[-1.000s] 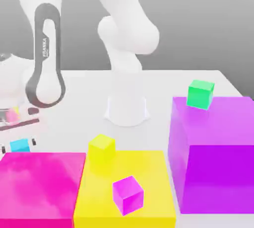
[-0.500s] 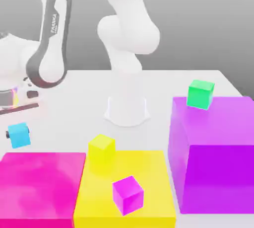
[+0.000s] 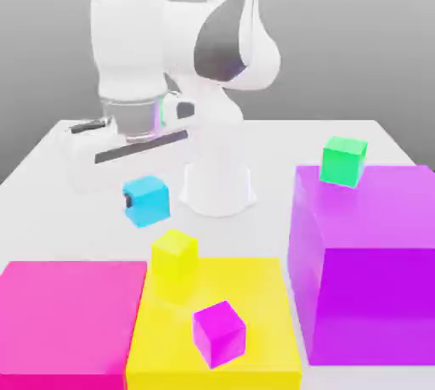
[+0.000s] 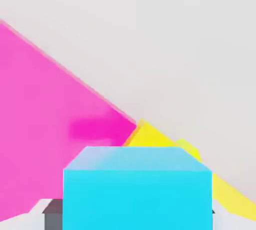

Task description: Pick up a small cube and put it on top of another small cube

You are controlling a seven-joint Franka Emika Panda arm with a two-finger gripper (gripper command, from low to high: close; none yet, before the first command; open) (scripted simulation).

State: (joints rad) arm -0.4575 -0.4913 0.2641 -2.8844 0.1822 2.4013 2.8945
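My gripper (image 3: 145,202) is shut on the small cyan cube (image 3: 148,199), holding it in the air above the white table. In the hand view the cyan cube (image 4: 136,188) sits between the fingers (image 4: 52,215). Just below and to the exterior view's right of it, a small yellow cube (image 3: 174,262) rests on the big yellow block (image 3: 255,291). A small magenta cube (image 3: 219,333) lies nearer the front of that block. A small green cube (image 3: 343,161) sits on the big purple block (image 3: 374,252).
A big pink block (image 3: 68,320) stands at the exterior view's front left, touching the yellow one; it also appears under the hand as the pink block (image 4: 45,124). The arm's white base (image 3: 218,184) stands mid-table behind the blocks.
The arm has swung from the exterior view's left toward the middle, carrying the cyan cube up and to the right, toward the small yellow cube.
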